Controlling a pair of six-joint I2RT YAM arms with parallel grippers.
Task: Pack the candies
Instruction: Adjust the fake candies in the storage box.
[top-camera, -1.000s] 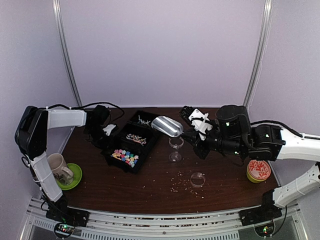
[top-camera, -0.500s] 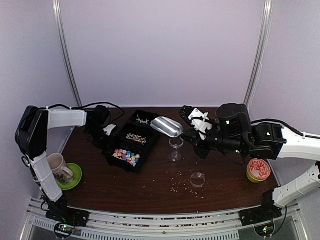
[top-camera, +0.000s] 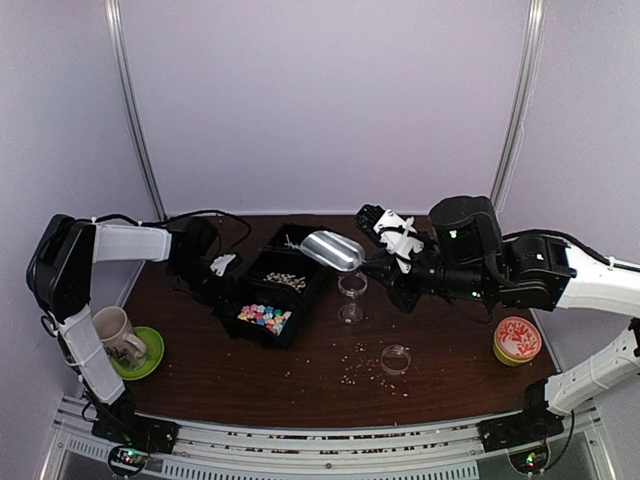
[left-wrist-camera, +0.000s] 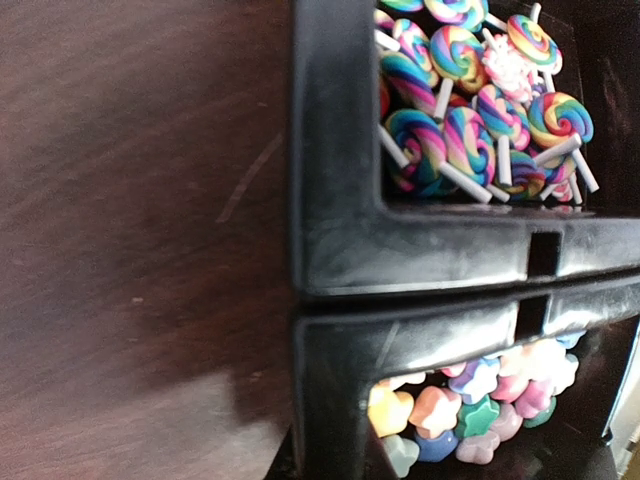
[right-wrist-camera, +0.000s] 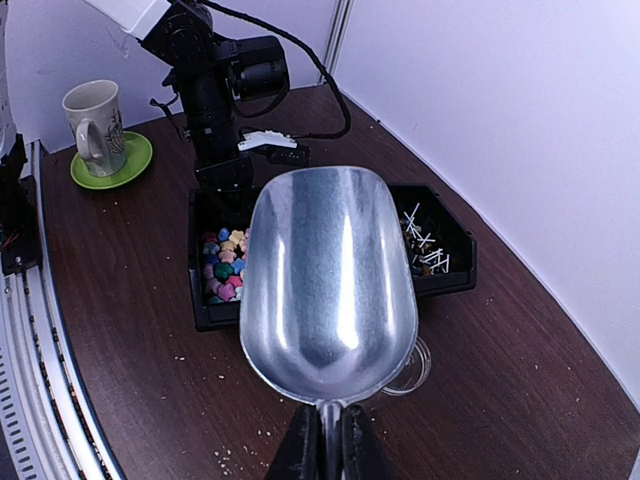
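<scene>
A black three-compartment tray is seen on the dark wooden table, and the candies are all held inside it. In the nearest compartment multicoloured star pieces are heaped; in the middle one swirled lollipops on white sticks are piled; in the far one thin white sticks are scattered. The left gripper is placed at the tray's left end, right against its wall. Its fingers cannot be made out in its own wrist camera's view, so whether the jaws are apart or closed cannot be told. The right gripper is clamped on the thin handle of a metal scoop, one finger pressed to each side. The scoop is held in the air above the tray's right side, its bowl shown empty and its open mouth pointed toward the left arm. A clear stemmed glass is stood just right of the tray, under the scoop, and a small clear dish is set nearer the front. Pale crumbs are strewn around the dish. At the left edge a mug is set on a green saucer, and a round tin with a red-patterned top is seen at the right.
</scene>
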